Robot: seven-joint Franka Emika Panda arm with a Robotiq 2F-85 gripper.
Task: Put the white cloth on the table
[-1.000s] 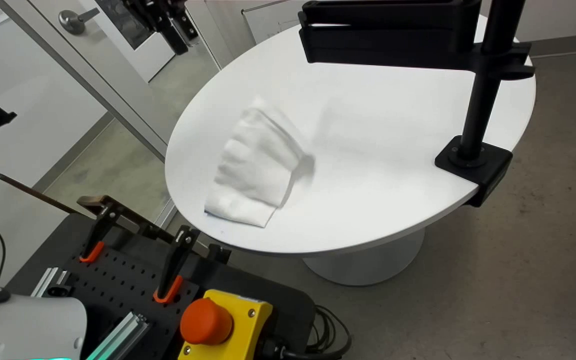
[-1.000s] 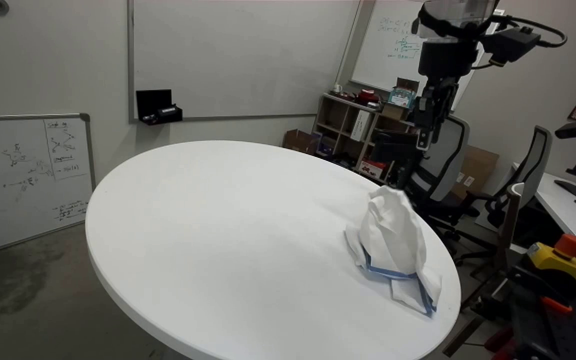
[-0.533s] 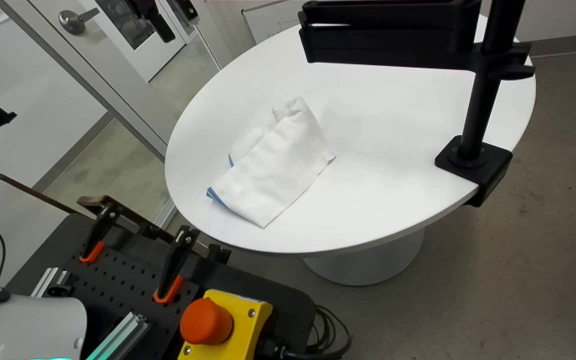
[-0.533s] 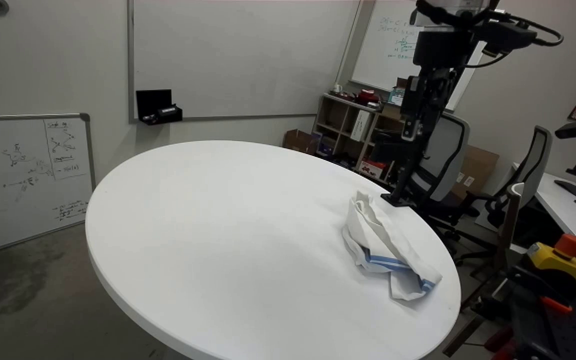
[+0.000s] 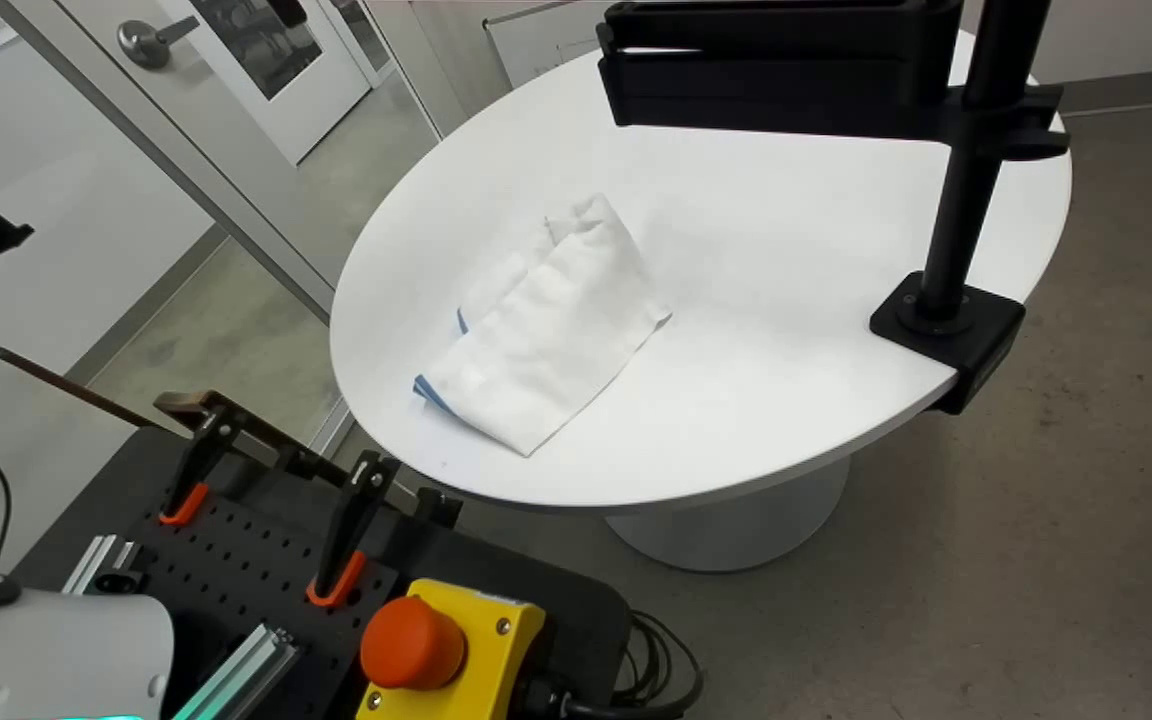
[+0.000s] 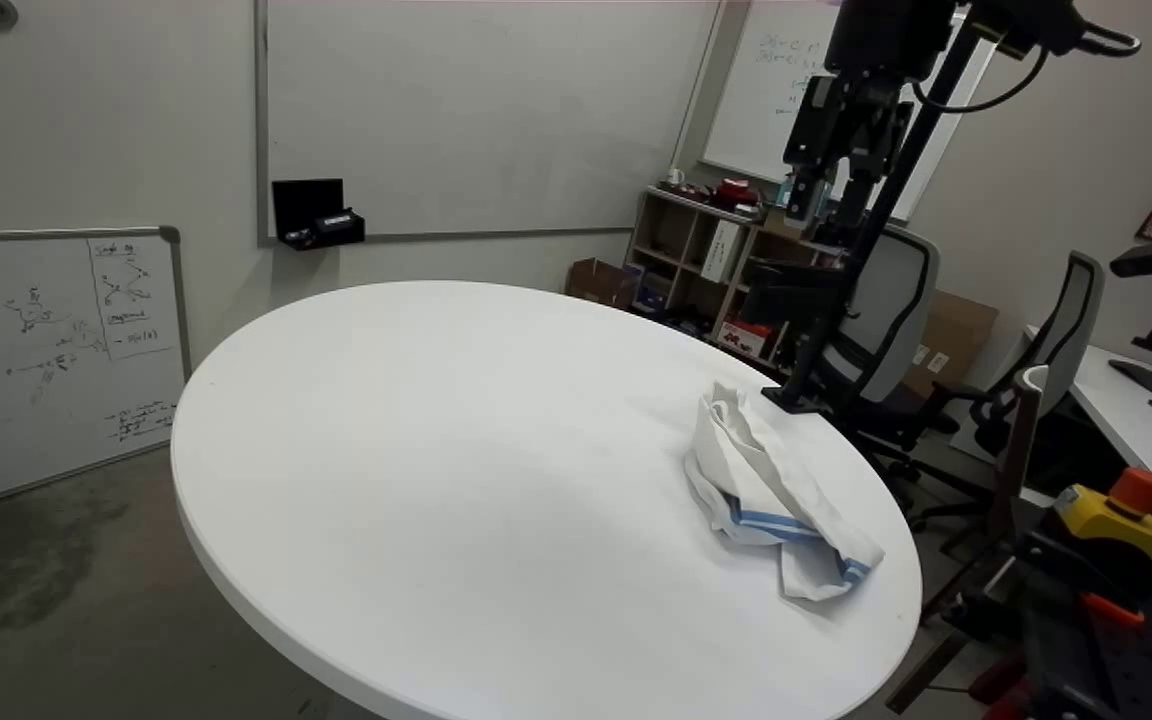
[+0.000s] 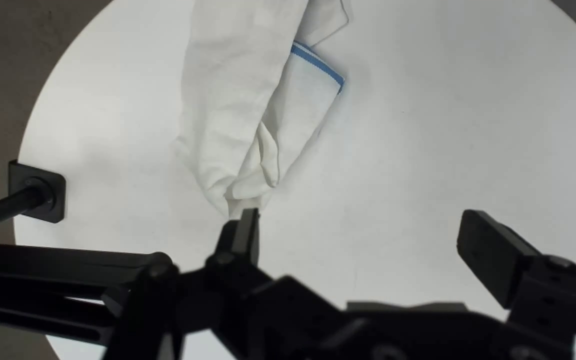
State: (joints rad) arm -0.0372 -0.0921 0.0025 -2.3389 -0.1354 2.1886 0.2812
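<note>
Lying loosely folded near the rim of the white oval bench (image 5: 766,380), the blue-edged white cloth (image 5: 566,330) shows uncut in both exterior views, while the wrist view crops one end. Well above it, the end effector (image 7: 358,235) has its fingers (image 7: 493,260) wide apart. Both exterior views add a yellow emergency-stop box (image 5: 496,630), outside the wrist view.

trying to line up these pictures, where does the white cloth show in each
In an exterior view: blue-striped white cloth, near centre, slightly left.
In an exterior view: white cloth, lower half, right of centre.
Wrist view: white cloth, mostly left of centre, cut off at the top.
Shared landmark: black pole clamp on the edge of the white table.
</note>
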